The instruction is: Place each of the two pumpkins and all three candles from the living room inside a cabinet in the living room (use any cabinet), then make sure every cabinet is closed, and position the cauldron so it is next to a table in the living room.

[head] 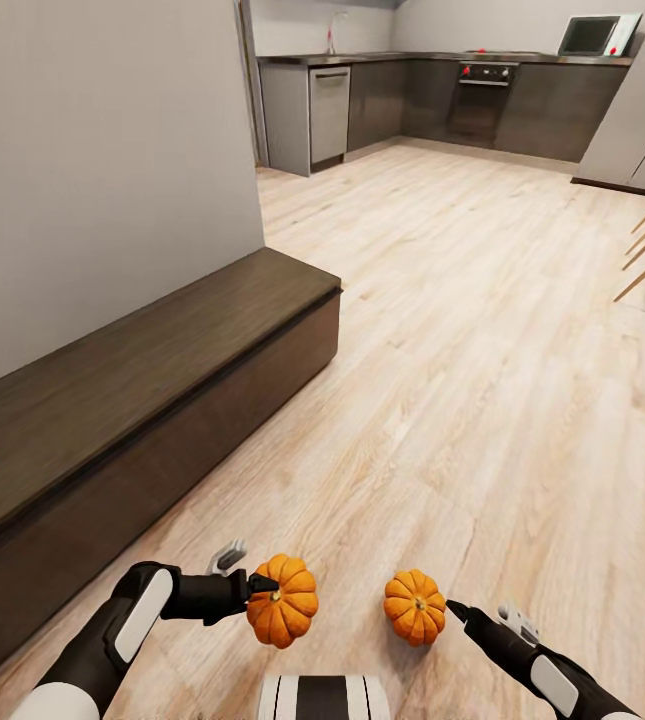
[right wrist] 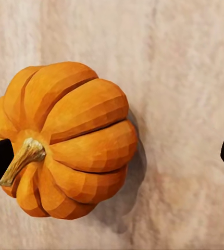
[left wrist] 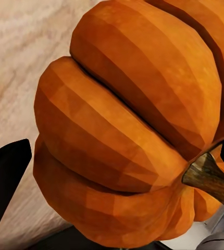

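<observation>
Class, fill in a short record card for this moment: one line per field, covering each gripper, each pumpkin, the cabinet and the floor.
left gripper: against the left pumpkin, apparently holding it
right gripper: one fingertip at the right pumpkin; fingers spread wide in the right wrist view; grip cannot be told
cabinet: long, low, dark brown, along the grey wall at the robot's left; front closed
floor: light wood planks, running to a kitchen behind

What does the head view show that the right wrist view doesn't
Head view: the long dark cabinet along the wall, a kitchen beyond, the left gripper and its pumpkin. Right wrist view: the stem and ribs of the right pumpkin close up, with its shadow. Both: that pumpkin and the wood floor.
</observation>
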`<state>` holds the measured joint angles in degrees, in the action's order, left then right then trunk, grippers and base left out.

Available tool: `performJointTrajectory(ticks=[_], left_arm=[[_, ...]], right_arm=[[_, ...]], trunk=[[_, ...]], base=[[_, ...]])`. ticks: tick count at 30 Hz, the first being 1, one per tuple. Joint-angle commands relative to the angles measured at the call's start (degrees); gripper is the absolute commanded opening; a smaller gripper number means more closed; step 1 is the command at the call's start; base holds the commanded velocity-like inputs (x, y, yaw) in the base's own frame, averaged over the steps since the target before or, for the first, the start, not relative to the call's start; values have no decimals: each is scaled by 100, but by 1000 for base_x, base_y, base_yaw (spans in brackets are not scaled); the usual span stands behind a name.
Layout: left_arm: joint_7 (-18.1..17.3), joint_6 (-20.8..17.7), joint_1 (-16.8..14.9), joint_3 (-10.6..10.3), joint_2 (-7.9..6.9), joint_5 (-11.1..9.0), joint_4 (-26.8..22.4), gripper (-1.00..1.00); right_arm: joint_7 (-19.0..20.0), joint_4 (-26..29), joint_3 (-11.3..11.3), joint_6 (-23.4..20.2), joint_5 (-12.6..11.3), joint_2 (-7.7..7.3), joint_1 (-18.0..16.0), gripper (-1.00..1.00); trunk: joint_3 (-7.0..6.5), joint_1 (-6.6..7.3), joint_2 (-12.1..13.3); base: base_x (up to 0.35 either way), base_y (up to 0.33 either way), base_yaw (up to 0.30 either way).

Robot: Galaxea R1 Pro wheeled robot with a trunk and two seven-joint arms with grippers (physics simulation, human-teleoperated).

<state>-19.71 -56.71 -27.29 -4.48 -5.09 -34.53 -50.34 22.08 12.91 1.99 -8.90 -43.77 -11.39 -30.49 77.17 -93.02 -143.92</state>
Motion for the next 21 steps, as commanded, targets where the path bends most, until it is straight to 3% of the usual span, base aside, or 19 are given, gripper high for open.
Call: performJointTrajectory(ticks=[1,10,21], left_arm=[[-42,-7,-1,-9,-3,34,-2,-100],[-44,-6,-3,-9,-1,34,-2,-100],[-47,-7,-5,-10,-3,34,-2,-100]], right_arm=[[8,2,20,-28,-58,-4,-1,100],[7,1,20,-17,-60,-4,-1,100],[7,7,20,-16,-52,5,-1,100]], trunk=[[4,1,-1],[181,-20,-12],[270,-30,-18]], base=[[0,0,0],[0,0,0],[0,0,0]])
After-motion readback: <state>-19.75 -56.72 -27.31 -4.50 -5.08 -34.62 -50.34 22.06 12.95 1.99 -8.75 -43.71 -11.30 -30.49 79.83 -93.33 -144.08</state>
